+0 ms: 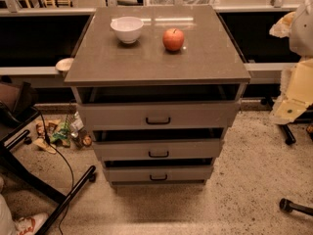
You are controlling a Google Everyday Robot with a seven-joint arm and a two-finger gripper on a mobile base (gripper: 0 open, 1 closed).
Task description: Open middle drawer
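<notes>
Begin at the left of the frame. A black metal chair frame [66, 199] slants across the speckled, stone-like floor [254, 180], and a thin black cable [68, 165] trails beside it. A heap of crinkled wrappers [61, 131] lies near the table's lower left corner. None of this bears on your job.

In the centre stands the square grey table [156, 65]. Its flat top is matte, with a faint sheen where the lamps reflect. On it, in the upper centre of the frame, sits a smooth round white bowl [127, 28]. A glossy red apple [173, 39] sits to the bowl's right, apart from it.

Under the top you have three flat grey fronts. The wide, shallow grey middle drawer [195, 150] is in the lower centre of the frame, second of the three. Its small black bar handle [158, 154] sits at mid-front. A dark slot runs above it, as above its neighbours, and its front does not stand out past theirs. I judge it shut, or nearly so, and the task not begun. You have yet to reach in, take the handle and pull straight out.

At the right edge, about mid-height, is the cream and white hard-shelled tool [293, 94]. It is well apart from the handle and touches nothing. I cannot tell whether it is spread or pressed together. The bar looks thin and low, so expect a narrow purchase.
</notes>
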